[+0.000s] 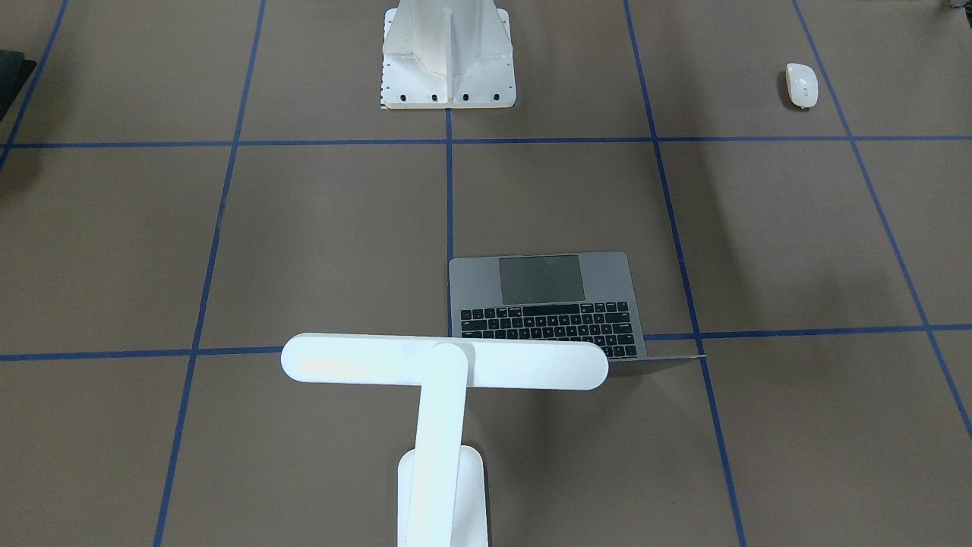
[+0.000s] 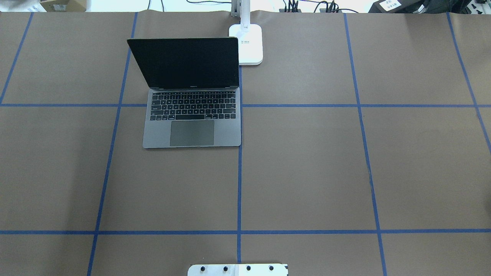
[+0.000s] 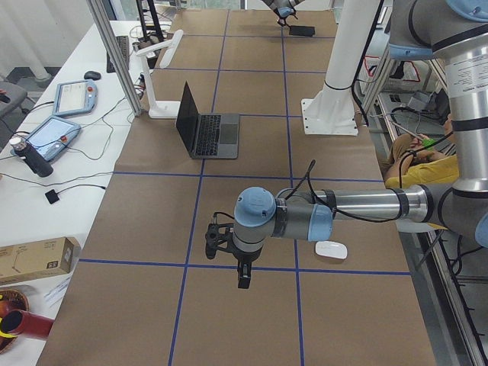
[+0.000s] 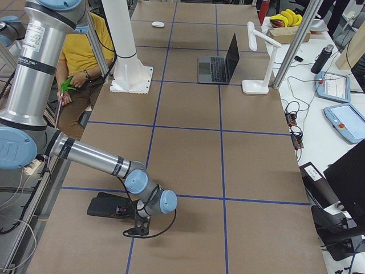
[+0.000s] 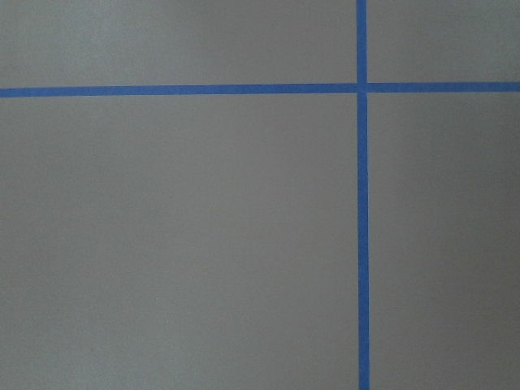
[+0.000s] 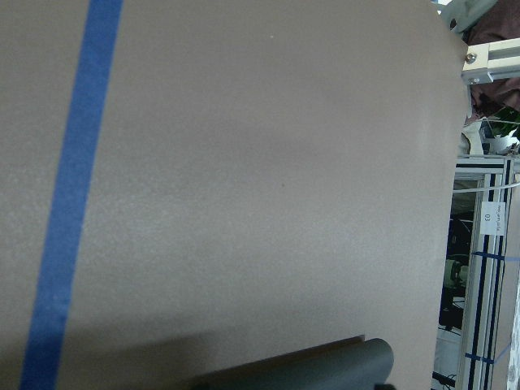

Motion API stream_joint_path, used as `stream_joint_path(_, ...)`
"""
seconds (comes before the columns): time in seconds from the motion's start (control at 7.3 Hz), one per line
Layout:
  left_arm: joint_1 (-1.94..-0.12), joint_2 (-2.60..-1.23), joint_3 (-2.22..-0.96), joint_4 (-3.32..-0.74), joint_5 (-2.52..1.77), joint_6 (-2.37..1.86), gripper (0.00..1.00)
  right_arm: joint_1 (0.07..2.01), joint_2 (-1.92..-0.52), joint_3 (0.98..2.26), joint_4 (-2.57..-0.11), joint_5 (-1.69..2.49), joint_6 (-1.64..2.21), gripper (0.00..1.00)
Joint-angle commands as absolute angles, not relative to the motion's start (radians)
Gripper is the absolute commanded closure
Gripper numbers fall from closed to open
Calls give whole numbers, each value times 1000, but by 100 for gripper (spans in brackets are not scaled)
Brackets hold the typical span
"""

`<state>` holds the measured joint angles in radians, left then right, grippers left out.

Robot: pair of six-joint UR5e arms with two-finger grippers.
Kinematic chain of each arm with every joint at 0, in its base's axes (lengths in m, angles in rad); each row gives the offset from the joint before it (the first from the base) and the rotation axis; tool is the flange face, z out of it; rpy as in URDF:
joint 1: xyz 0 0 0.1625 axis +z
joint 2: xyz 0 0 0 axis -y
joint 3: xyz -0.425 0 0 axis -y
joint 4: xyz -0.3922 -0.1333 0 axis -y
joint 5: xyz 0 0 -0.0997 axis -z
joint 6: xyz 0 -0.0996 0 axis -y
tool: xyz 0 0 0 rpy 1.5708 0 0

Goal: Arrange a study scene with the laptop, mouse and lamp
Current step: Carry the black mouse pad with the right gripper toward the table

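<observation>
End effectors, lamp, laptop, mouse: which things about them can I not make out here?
- Left end effector: seen only in the exterior left view, small and dark; but it is open.
- Right end effector: seen only in the exterior left and right views, also small and dark; how far open or shut is unclear.
- Lamp: the overhead view's top edge cuts off its head.
- Laptop: in the front-facing view the lamp's bar hides its hinge.
- Mouse: outside the overhead view.

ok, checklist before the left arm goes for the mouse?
1. Laptop open, flat on the table: ok.
2. Lamp upright beside it: ok.
3. Mouse free, nothing on it: ok.
4. Mouse in left wrist view: not ok, only table and tape.
5. Left gripper open: ok.
6. Right gripper out of the way: ok, far from the mouse, by a black pad.
</observation>
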<state>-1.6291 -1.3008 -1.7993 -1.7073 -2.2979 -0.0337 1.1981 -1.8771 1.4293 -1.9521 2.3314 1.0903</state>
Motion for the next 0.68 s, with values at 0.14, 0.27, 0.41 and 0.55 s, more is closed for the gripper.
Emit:
stream_joint_path(0.14,-1629,-1301,-1799,-1707,-2298,-34,0,1197,-1888,1422,-1956,2350,1077,28)
stream_joint_path(0.27,-1629,-1301,-1801,-1707,-2298,-34,0,1197,-1897,1424,-1956,2342,1074,34)
stream_joint_path(0.41,-1629,-1301,-1801,-1707,-2298,-34,0,1197,-1904,1425,-1957,2342,1056,40)
stream_joint_path(0.55,-1629,-1301,-1805,-1706,-2298,-34,0,1197,-1913,1424,-1957,2342,1049,43)
